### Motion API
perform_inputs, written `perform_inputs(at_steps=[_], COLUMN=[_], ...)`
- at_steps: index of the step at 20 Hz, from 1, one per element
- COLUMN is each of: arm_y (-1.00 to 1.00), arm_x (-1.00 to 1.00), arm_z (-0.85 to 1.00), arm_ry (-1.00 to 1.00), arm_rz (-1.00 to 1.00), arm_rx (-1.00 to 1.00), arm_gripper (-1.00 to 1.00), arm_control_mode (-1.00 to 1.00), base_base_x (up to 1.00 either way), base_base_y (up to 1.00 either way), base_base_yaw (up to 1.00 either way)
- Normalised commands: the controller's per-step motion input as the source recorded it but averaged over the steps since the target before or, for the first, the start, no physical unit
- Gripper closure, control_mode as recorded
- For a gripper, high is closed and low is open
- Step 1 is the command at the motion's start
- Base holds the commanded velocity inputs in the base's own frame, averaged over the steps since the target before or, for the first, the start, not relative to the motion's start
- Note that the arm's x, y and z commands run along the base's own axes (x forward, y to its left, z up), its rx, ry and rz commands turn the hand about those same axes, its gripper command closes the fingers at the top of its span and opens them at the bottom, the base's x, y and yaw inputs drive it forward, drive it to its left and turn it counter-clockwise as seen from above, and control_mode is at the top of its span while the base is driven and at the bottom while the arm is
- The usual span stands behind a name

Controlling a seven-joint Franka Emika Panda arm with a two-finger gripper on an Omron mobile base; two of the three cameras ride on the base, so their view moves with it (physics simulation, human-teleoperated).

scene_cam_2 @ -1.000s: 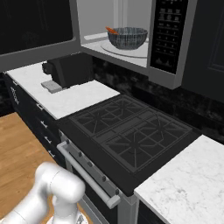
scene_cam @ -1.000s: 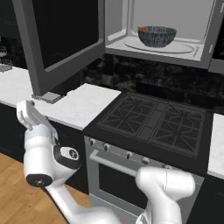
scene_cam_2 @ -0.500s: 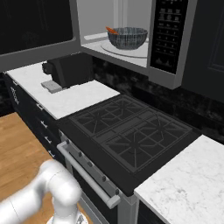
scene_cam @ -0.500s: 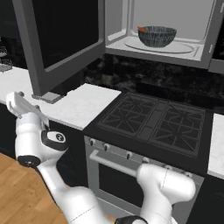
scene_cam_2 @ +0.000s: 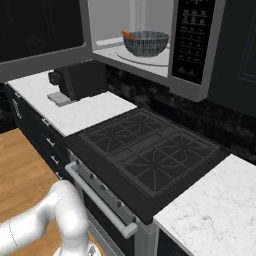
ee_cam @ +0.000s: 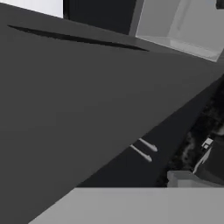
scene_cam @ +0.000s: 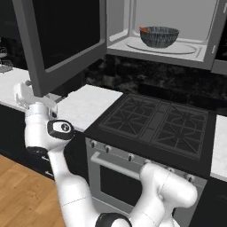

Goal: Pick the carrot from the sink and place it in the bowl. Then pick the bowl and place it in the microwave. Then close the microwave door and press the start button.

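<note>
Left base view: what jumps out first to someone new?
The microwave door hangs wide open at upper left, and the bowl sits on the turntable inside the microwave, the carrot poking over its rim. The gripper is raised beneath the door's lower edge.

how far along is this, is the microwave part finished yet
Done: the carrot lies in the bowl, and the bowl sits inside the microwave. In hand: the open gripper is at the outer side of the open microwave door. Left: shutting it and pressing start.
</note>
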Motion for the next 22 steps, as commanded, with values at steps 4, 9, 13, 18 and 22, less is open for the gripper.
perform_inputs(at_steps=[4, 9, 13, 18, 22], arm_y=[-0.11, -0.52, -0.55, -0.63, -0.75], arm_x=[0.2, 0.0, 0.0, 0.0, 0.0], arm_z=[-0.06, 0.01, 0.26, 0.2, 0.28], arm_ry=[-0.14, -0.18, -0.32, -0.29, -0.23], arm_rz=[-0.11, -0.2, -0.18, -0.16, -0.15], arm_rx=[0.08, 0.12, 0.12, 0.14, 0.2], arm_gripper=[-1.0, -1.0, -1.0, -1.0, -1.0], arm_control_mode=[-1.0, -1.0, -1.0, -1.0, -1.0], base_base_x=[0.0, 0.0, 0.0, 0.0, 0.0], base_base_y=[0.0, 0.0, 0.0, 0.0, 0.0], base_base_yaw=[0.0, 0.0, 0.0, 0.0, 0.0])
